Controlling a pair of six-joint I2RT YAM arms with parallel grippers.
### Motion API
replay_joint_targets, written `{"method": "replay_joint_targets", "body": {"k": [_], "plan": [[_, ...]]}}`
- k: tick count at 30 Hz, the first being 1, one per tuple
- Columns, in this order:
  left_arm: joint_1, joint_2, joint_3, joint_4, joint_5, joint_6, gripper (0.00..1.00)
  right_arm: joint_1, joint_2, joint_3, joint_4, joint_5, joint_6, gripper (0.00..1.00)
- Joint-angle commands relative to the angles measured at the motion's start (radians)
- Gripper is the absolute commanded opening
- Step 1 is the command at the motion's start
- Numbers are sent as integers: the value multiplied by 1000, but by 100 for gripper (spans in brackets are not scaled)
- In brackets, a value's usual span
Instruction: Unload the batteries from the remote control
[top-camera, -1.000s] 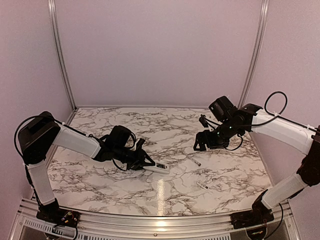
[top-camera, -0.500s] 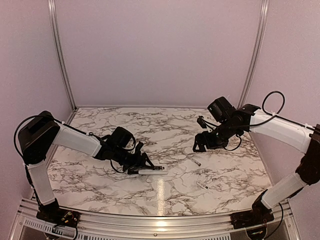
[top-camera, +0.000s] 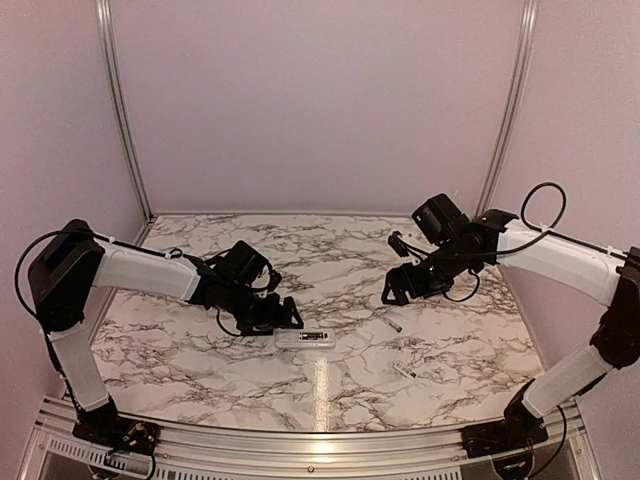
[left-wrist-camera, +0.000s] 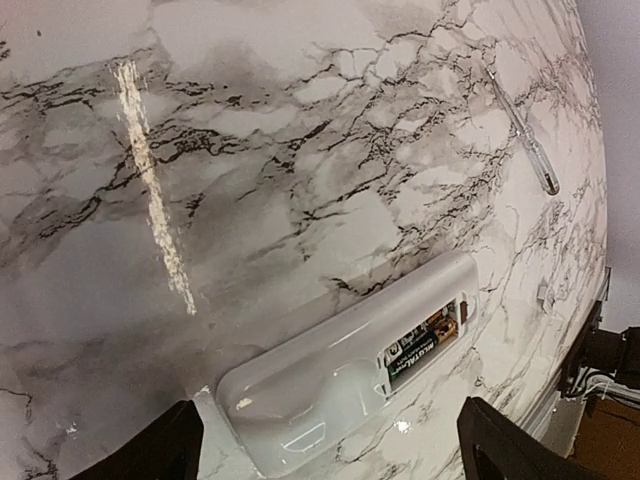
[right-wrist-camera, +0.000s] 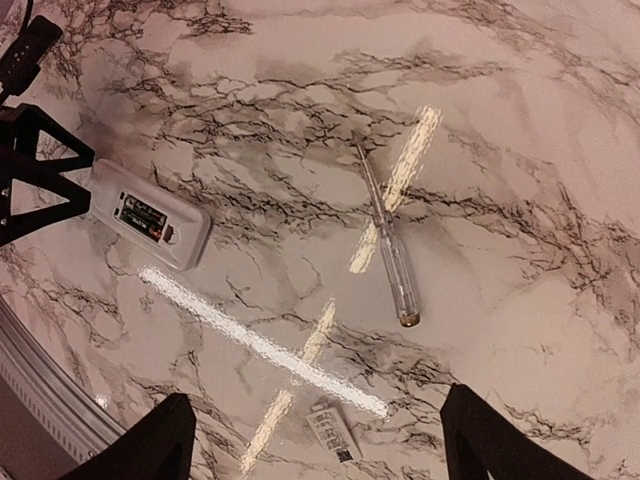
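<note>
Left gripper (top-camera: 278, 322) has just let go; its fingers are spread wide. The remote (left-wrist-camera: 330, 370) lies flat on the table (top-camera: 450, 340) just ahead, bay up, batteries (left-wrist-camera: 422, 348) still seated. Right gripper (top-camera: 397, 292) hovers wide, empty. Extraction still pending.

The left arm (top-camera: 140, 272) stretches low and inward from its base, wrist bent down. The left gripper (top-camera: 283, 320) points downward with its jaws spread wide, and its two dark fingers (left-wrist-camera: 150, 452) sit well apart at the bottom corners of the wrist view. The right arm (top-camera: 555, 258) arches inward, held higher. The right gripper (top-camera: 392, 292) tilts down, jaws likewise parted, its fingers (right-wrist-camera: 140, 450) well apart.
</note>
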Motion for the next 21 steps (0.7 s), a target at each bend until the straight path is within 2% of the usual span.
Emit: {"method": "replay_joint_targets", "body": {"k": [1,14,21], "plan": [[2,-73,49,-136,-141,89,93,17,26,-18,33,37,-21,83],[2,-230,117,-285,-371,212,92,53,158,-56,112,181,-68,83],[2,-293,101,-287,-387,228,90,53,226,-72,157,233,-98,81]]}}
